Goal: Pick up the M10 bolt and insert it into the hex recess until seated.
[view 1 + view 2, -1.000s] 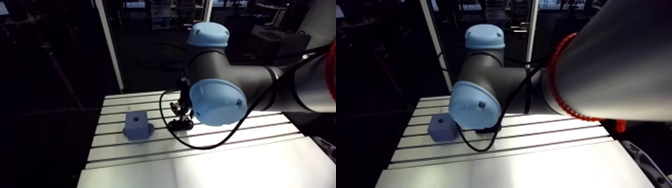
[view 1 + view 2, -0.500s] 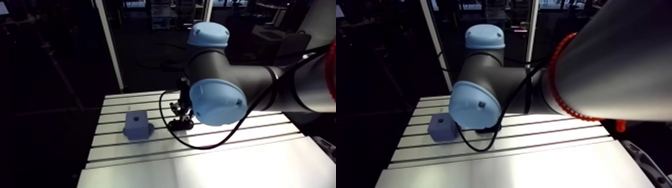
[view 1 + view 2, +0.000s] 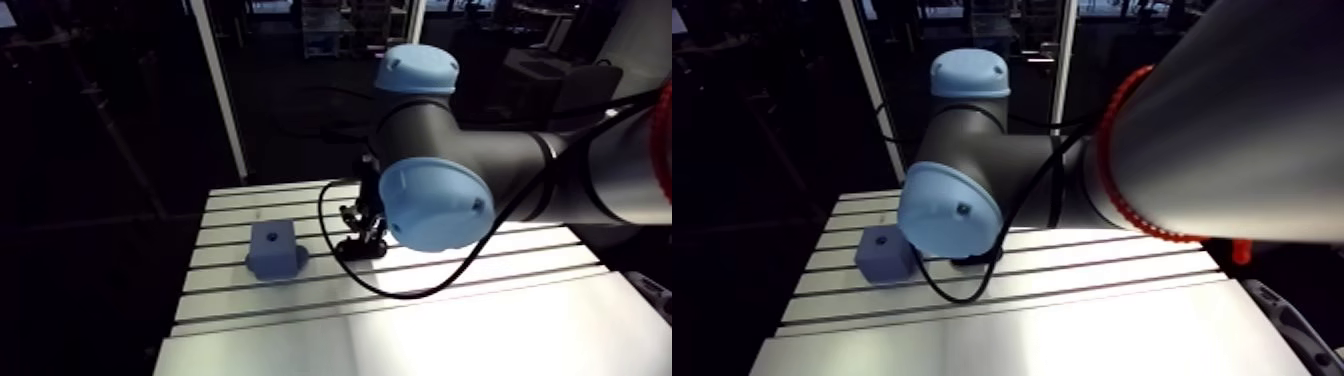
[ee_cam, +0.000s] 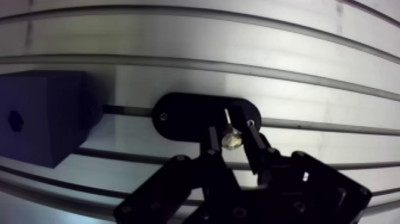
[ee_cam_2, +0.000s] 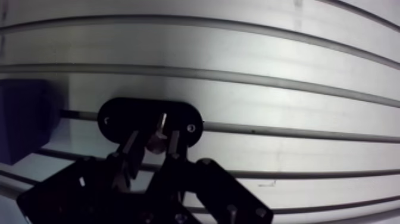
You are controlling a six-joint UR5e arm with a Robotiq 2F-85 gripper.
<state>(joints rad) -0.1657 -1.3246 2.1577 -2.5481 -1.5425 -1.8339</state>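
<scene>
Gripper (image 4: 232, 132) pinching the M10 bolt (image 4: 231, 141) by its head, over a black oval holder (image 4: 184, 116).
Bolt seen at a slant, head toward the camera, axis upright, shank visible; blue block (image 3: 274, 250) with hex recess (image 4: 15, 121) stands apart, left of centre in the arm view.

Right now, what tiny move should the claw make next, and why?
Probably lift straight up. The claw looks closed on the small metal bolt that stands in the black oval holder, so the bolt must clear it before travelling sideways to the dark blue block with the hex recess.
</scene>
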